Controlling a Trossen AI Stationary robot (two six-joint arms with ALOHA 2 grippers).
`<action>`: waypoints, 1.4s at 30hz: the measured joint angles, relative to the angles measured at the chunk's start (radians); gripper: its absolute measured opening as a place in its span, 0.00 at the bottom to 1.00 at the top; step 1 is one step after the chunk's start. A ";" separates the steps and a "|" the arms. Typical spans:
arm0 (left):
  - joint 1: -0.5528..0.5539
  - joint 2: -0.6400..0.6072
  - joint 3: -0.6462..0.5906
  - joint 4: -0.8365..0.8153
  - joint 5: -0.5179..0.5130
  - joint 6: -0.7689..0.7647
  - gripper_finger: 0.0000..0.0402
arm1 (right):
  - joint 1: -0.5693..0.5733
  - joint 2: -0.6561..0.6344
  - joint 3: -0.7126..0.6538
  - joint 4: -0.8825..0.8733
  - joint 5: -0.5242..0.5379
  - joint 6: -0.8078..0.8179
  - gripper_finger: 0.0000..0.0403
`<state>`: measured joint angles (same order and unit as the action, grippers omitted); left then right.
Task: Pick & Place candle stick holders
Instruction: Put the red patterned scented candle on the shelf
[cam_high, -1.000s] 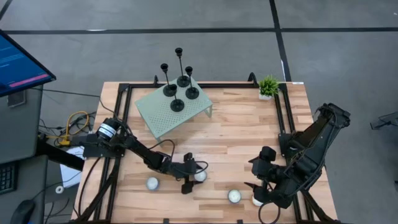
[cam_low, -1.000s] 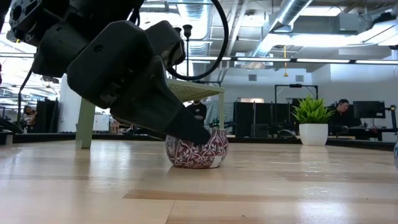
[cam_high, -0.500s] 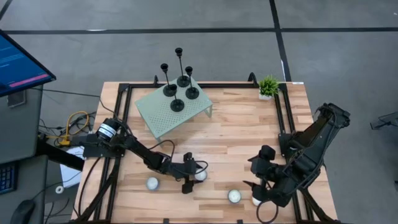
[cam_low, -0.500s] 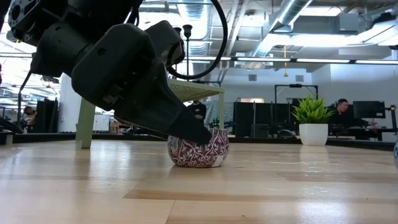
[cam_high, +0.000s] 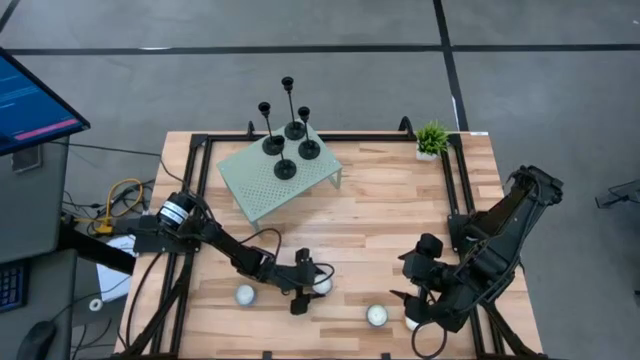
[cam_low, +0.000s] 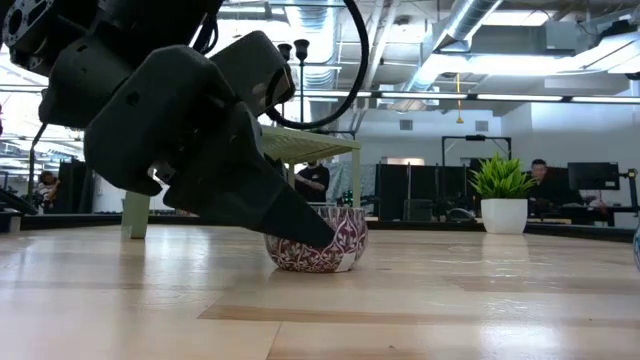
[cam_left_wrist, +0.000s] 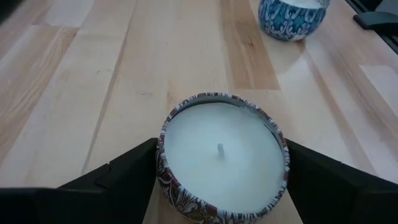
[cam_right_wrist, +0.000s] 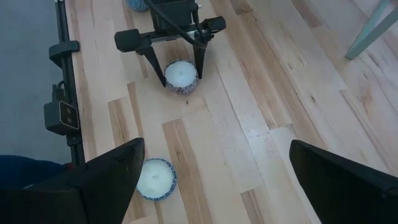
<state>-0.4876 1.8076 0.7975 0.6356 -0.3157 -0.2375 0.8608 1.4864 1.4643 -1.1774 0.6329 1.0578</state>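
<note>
- Front edge of the table first: the right gripper (cam_high: 412, 310) hovers low at the front right, fingers spread wide with nothing between them, a blue-patterned candle tin (cam_right_wrist: 155, 177) just beside it.
- Front left, a lone white candle (cam_high: 245, 295) sits well clear of both arms.
- Front centre is where the action is: the left gripper (cam_high: 312, 287) is down at the tabletop, its fingers (cam_left_wrist: 127, 174) standing either side of a red-patterned candle tin (cam_left_wrist: 222, 158). They flank the rim closely, though I cannot tell if they actually press on it.
- Further back, the pale green perforated stand (cam_high: 280, 180) sits left of centre.
- On that stand are the candle stick holders (cam_high: 291, 125), four slim black ones, all upright, grouped at its far end.
- Far right corner: a small potted plant (cam_high: 432, 139).
</note>
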 joint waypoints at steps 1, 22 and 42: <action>0.000 -0.002 0.000 -0.003 0.000 -0.002 0.76 | 0.000 0.000 0.000 0.000 0.000 0.006 0.97; -0.018 -0.466 0.020 -0.212 -0.276 0.007 0.66 | 0.001 0.000 0.000 0.000 -0.004 0.017 0.97; 0.020 -0.242 0.019 -0.274 0.026 0.043 0.80 | 0.001 0.000 0.000 -0.005 0.004 0.008 0.97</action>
<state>-0.4678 1.5654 0.8169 0.3616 -0.2898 -0.1947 0.8616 1.4864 1.4643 -1.1819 0.6365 1.0660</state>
